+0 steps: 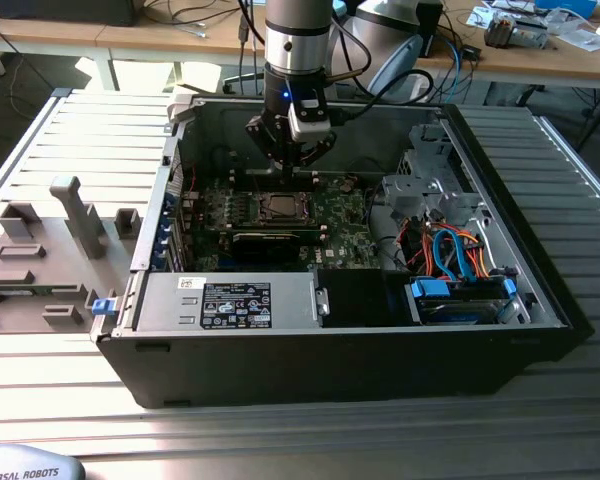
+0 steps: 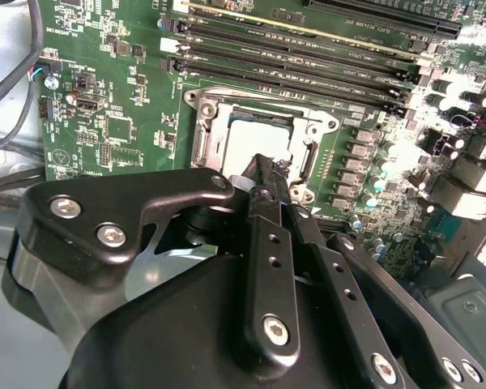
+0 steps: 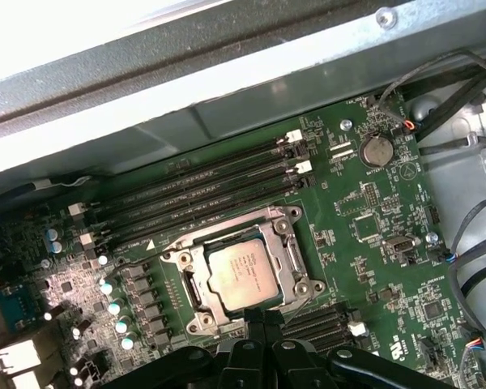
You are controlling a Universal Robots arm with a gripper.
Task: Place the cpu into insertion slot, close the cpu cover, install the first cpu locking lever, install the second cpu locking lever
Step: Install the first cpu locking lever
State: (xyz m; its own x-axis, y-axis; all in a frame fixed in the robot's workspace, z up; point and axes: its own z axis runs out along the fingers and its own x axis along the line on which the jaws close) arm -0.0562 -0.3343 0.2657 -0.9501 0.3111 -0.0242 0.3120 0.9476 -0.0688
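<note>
One chip matters here, and it is already in its place: the cpu lies flat in the socket of the green motherboard, with its dull metal top facing up, just beside the long memory slots. The computer case lies on its side on the table with the side open. I think this is so that the board faces up and I can come down on it from above. Around the chip there is a silver metal frame with a square opening, which I take for the cpu cover; it seems to lie down over the socket, but I cannot tell if it is fully closed, and I cannot make out how the locking levers stand. My jaws hang over the edge of the socket, very near the frame, and I cannot see whether the tips touch it. As far as I can judge, the two fingers are pressed together, with nothing between them, so I carry nothing. Such a closed tip is, in my opinion, good for pushing a thin metal part and not for picking. In the exterior view I stand upright over the middle of the board, well apart from the blue and orange cables on the exterior view's right.
</note>
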